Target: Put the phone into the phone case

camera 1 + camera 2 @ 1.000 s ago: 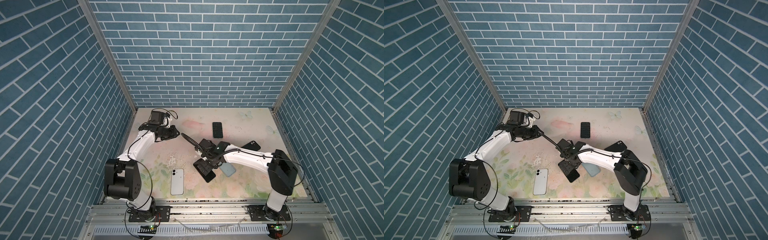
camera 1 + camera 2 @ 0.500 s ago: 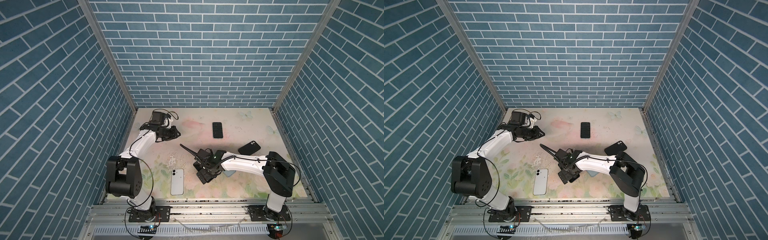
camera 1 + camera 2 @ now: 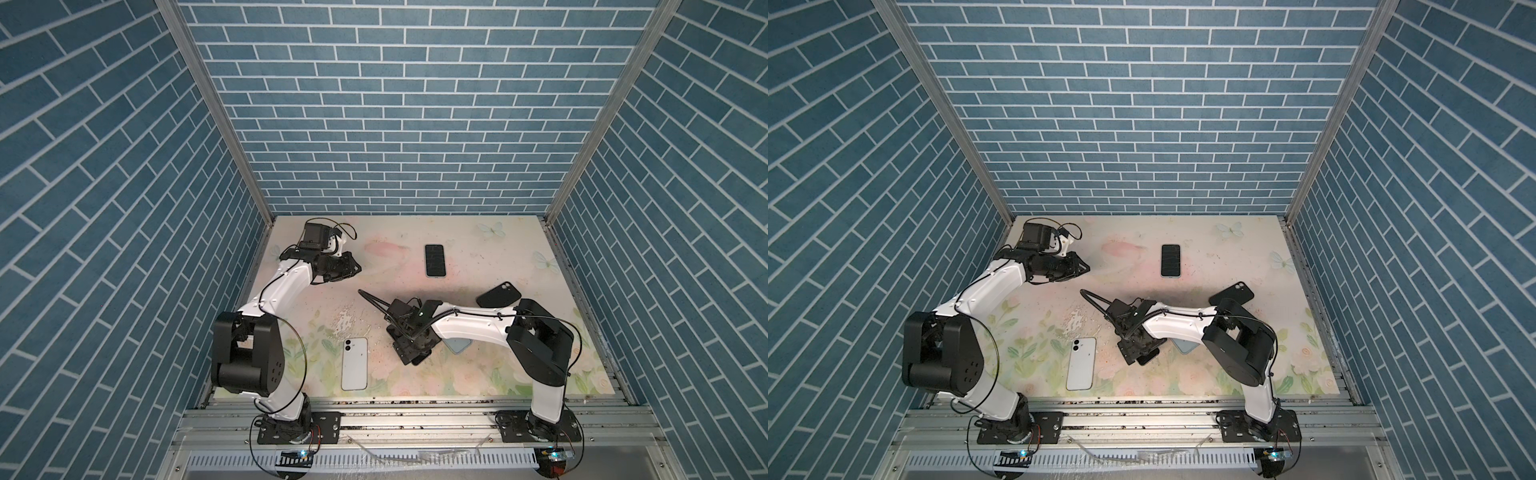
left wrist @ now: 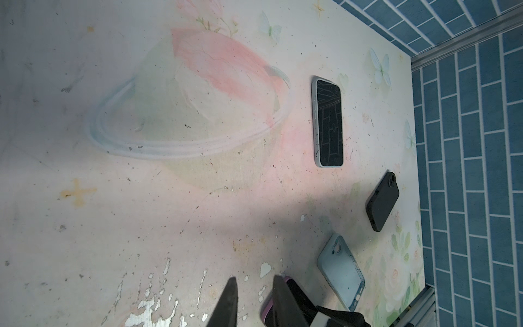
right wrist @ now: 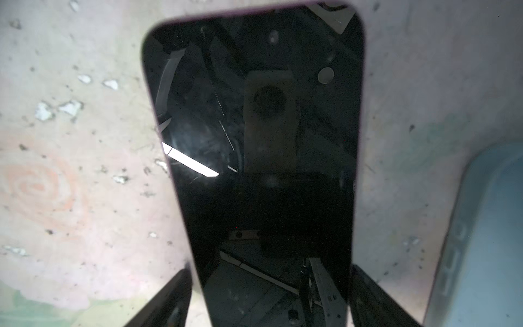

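A dark phone with a purple rim (image 5: 254,141) lies screen up on the floral mat near the middle front. My right gripper (image 5: 270,271) points down over it, one fingertip against each long side, closing on it. In both top views the gripper (image 3: 409,355) (image 3: 1138,353) hides most of the phone. A light blue phone case (image 3: 459,345) (image 5: 481,240) lies just right of it, partly under my right forearm. A black phone case (image 3: 498,294) (image 4: 382,205) lies further back right. My left gripper (image 3: 353,268) (image 4: 254,283) hovers at the back left, its jaws slightly apart and empty.
A phone in a pale blue case (image 3: 435,260) (image 4: 328,123) lies screen up at the back centre. A white phone (image 3: 354,369) (image 3: 1080,363) lies face down at the front left. Brick-patterned walls (image 3: 415,124) close three sides, and a metal rail (image 3: 415,419) runs along the front.
My right wrist has swung a little toward the front and dropped lower over the purple-rimmed phone, and its jaws have narrowed toward the phone's sides. The left arm has hardly moved.
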Robot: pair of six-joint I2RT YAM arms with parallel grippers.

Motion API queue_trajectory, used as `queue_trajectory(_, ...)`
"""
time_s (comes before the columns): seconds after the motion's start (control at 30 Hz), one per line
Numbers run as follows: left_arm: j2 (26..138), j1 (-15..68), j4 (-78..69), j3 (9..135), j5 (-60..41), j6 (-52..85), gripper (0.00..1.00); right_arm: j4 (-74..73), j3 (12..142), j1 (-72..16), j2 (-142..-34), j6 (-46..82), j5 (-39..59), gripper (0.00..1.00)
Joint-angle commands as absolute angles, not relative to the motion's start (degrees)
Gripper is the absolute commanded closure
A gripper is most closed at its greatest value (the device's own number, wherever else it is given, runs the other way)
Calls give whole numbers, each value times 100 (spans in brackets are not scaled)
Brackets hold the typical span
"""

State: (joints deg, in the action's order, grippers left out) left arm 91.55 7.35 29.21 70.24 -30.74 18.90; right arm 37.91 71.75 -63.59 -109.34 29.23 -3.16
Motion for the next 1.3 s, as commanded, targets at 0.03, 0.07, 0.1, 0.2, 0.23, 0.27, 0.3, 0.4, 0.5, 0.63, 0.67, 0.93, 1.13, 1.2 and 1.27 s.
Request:
queue_trajectory(0.03, 9140, 703, 2944, 7005, -3111, 1876, 75, 3973, 6980, -6352, -10961, 3155, -577, 21)
queue_trajectory(0.07, 9139, 703, 2949, 6998, -3111, 1876, 75, 3981, 6979, -6347, -10908, 3135, -586, 24)
queue_trajectory(0.1, 9136, 701, 2944, 7005, -3104, 1879, 75, 3986, 6979, -6359, -10870, 3106, -567, 28)
queue_trajectory(0.2, 9127, 702, 2948, 7003, -3111, 1875, 75, 4026, 7005, -6354, -10756, 3012, -520, 32)
queue_trajectory(0.23, 9132, 701, 2952, 7005, -3107, 1873, 75, 4049, 7014, -6352, -10712, 2993, -522, 32)
queue_trajectory(0.27, 9132, 703, 2953, 7005, -3103, 1875, 75, 4068, 7022, -6354, -10653, 2975, -542, 33)
queue_trajectory(0.3, 9128, 702, 2953, 7002, -3103, 1872, 75, 4091, 7022, -6350, -10601, 2963, -551, 33)
queue_trajectory(0.4, 9132, 695, 2962, 6994, -3094, 1873, 75, 4219, 7057, -6348, -10409, 2897, -669, 33)
queue_trajectory(0.5, 9132, 702, 2953, 6998, -3102, 1873, 75, 4425, 7084, -6311, -10213, 2814, -860, 33)
queue_trajectory(0.63, 9140, 699, 2953, 6995, -3101, 1873, 75, 4675, 7034, -6208, -9968, 2712, -1047, 33)
queue_trajectory(0.67, 9141, 700, 2953, 6994, -3103, 1873, 75, 4716, 7010, -6189, -9918, 2694, -1082, 33)
queue_trajectory(0.93, 9150, 697, 2944, 6992, -3107, 1880, 75, 4856, 6484, -5879, -9390, 2589, -1283, 33)
queue_trajectory(1.13, 9202, 703, 2944, 6994, -3118, 1881, 75, 4858, 6015, -5549, -8947, 2355, -1180, 33)
queue_trajectory(1.2, 9211, 703, 2940, 6990, -3125, 1885, 75, 4845, 5883, -5427, -8827, 2230, -1067, 33)
queue_trajectory(1.27, 9216, 702, 2944, 6996, -3129, 1881, 75, 4801, 5770, -5269, -8744, 2030, -853, 33)
